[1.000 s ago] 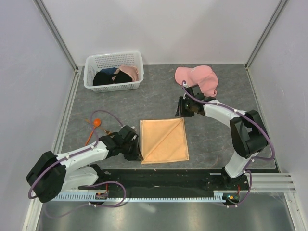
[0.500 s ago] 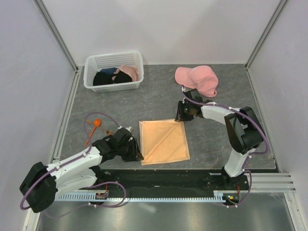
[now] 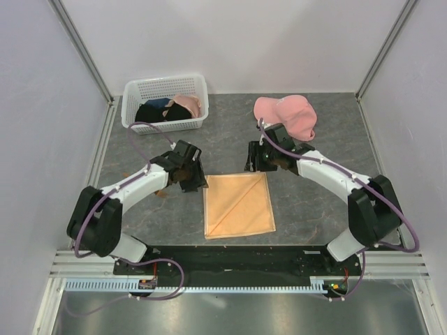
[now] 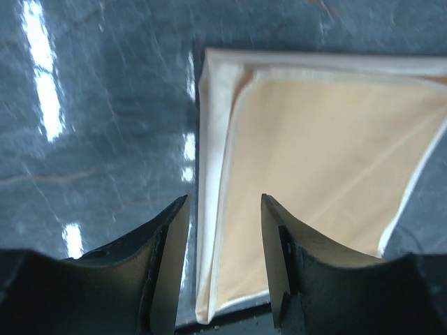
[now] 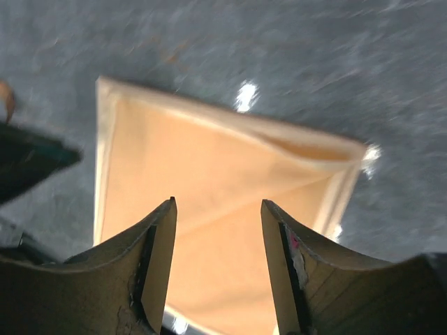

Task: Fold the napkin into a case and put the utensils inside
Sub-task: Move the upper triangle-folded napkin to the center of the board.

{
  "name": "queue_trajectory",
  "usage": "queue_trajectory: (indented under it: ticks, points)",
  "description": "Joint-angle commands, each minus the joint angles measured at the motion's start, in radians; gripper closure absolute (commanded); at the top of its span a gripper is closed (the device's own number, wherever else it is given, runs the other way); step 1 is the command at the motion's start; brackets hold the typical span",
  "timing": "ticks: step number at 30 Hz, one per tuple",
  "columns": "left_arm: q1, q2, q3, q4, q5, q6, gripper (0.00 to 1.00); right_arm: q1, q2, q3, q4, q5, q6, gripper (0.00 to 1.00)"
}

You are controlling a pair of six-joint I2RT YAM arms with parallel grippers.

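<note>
Overhead, both grippers at the napkin's far corners

Flat on the table (image 3: 314,139), the napkin (image 3: 239,204) lies just 6 o'clock of centre, creased diagonally. Left gripper (image 4: 223,202) hovers at its 11 o'clock corner, right gripper (image 5: 218,204) at its 1 o'clock corner; both stand with jaws parted, holding nothing.

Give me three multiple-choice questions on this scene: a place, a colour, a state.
1. Where does the white basket stand? A) far left of the table B) near right C) between the arms
2. What colour is the cap? A) green B) pink C) blue
3. How is the left end effector? A) shut on a spoon B) shut, empty C) open, empty
Answers: 1 A, it sits by the back-left corner; 2 B, plainly pink; 3 C, its jaws stand apart above the napkin edge.
</note>
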Motion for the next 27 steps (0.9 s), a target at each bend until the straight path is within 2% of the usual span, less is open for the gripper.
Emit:
queue_trajectory:
  ticks: [1, 3, 7, 12, 17, 21, 27]
  points:
    - [0.036, 0.09, 0.099, 0.005, -0.044, 0.087, 0.48, 0.1, -0.09, -0.09, 0.0, -0.004, 0.072, 0.45]
    - [0.044, 0.133, 0.122, 0.01, -0.036, 0.093, 0.48, 0.113, -0.128, -0.166, 0.022, -0.01, 0.106, 0.5]
    - [0.048, 0.188, 0.136, 0.034, -0.026, 0.096, 0.5, 0.119, -0.174, -0.278, 0.075, -0.018, 0.131, 0.68]
    - [0.048, 0.236, 0.136, 0.093, 0.028, 0.099, 0.5, 0.119, -0.179, -0.39, 0.138, -0.047, 0.154, 0.72]
    - [0.05, 0.265, 0.152, 0.099, -0.002, 0.093, 0.53, 0.117, -0.158, -0.436, 0.164, 0.006, 0.17, 0.78]
    - [0.05, 0.276, 0.149, 0.105, -0.012, 0.081, 0.66, 0.117, -0.115, -0.446, 0.169, 0.062, 0.172, 0.83]
    - [0.048, 0.287, 0.14, 0.139, 0.008, 0.069, 0.73, 0.099, -0.07, -0.4, 0.132, 0.177, 0.131, 0.85]
